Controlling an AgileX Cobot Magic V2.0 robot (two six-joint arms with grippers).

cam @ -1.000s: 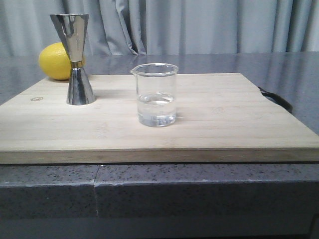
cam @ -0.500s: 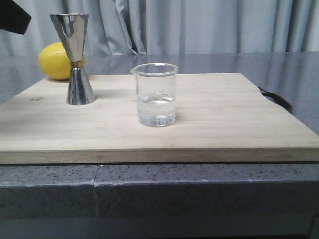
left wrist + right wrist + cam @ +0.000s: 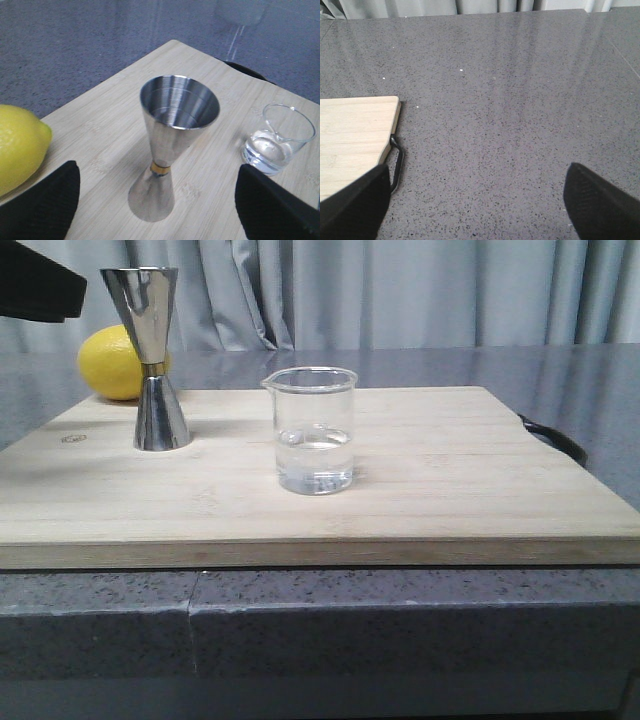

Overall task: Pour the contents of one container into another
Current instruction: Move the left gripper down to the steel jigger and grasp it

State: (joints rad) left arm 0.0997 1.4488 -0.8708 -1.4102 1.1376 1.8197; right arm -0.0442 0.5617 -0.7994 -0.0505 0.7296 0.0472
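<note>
Between the spread fingers of the left claw (image 3: 157, 200), the steel jigger (image 3: 172, 137) is standing upright on the wooden cutting board (image 3: 450, 470), its open upper cone facing up, presumably so it can take liquid. That claw is hanging wide and empty, one dark finger showing well to each side of the jigger and touching nothing; it looks lined up on the jigger, perhaps to steady it, though this is only a guess. Off to one side of the claw, nearer one finger, the glass beaker (image 3: 313, 430) is sitting on the same board with clear liquid filling its lower part, its pouring lip turned toward the jigger's side. Beyond the opposite finger, a lemon (image 3: 20, 145) is lying at the board's edge, near the jigger but apart from it. Over bare grey table (image 3: 520, 100), the right claw (image 3: 475, 200) is hovering wide and empty, far from both vessels, with only the board's corner and a black handle (image 3: 396, 160) beside one finger. Nothing is being gripped or tipped, so the pour is not yet under way.
</note>
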